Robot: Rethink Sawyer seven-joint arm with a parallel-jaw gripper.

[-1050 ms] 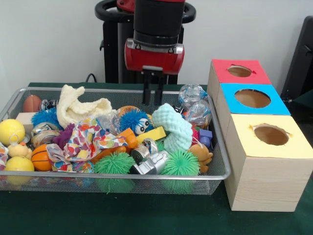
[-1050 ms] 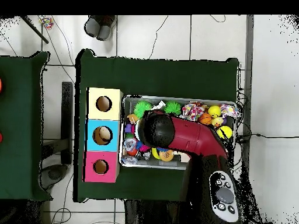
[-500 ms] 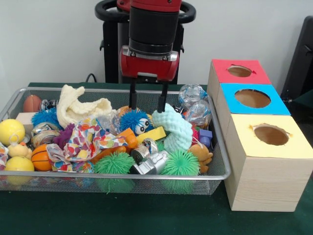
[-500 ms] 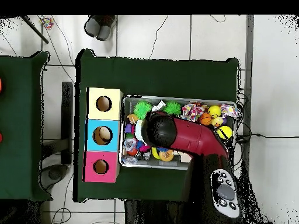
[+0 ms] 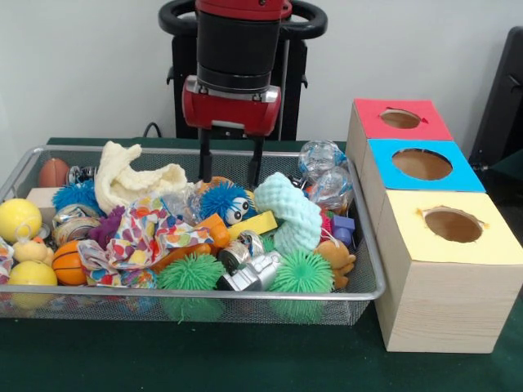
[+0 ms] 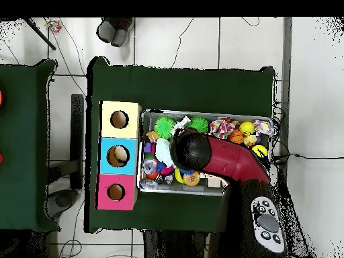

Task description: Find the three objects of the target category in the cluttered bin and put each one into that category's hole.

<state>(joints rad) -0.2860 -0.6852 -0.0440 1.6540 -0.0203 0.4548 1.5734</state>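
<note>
My gripper (image 5: 230, 175) hangs open and empty over the back middle of the wire bin (image 5: 204, 292). Its fingertips are just above a blue fuzzy ball with eyes (image 5: 222, 200). A mint foam piece (image 5: 290, 214) lies right of that ball. At the bin's right stand three boxes with round holes: red (image 5: 372, 114), blue (image 5: 384, 167) and yellow (image 5: 409, 237). In the overhead view my red arm (image 6: 215, 156) covers the bin's middle and hides the gripper.
The bin holds a cream cloth (image 5: 131, 175), a spotted cloth (image 5: 143, 233), two green spiky balls (image 5: 192, 272), yellow balls (image 5: 18, 218), a small basketball (image 5: 67, 263), clear plastic balls (image 5: 320, 157) and a silver toy (image 5: 249, 273). Green cloth covers the table (image 5: 245, 359).
The gripper went from partly open to wide open and has shifted left in the front view, from near the mint foam piece to above the blue fuzzy ball.
</note>
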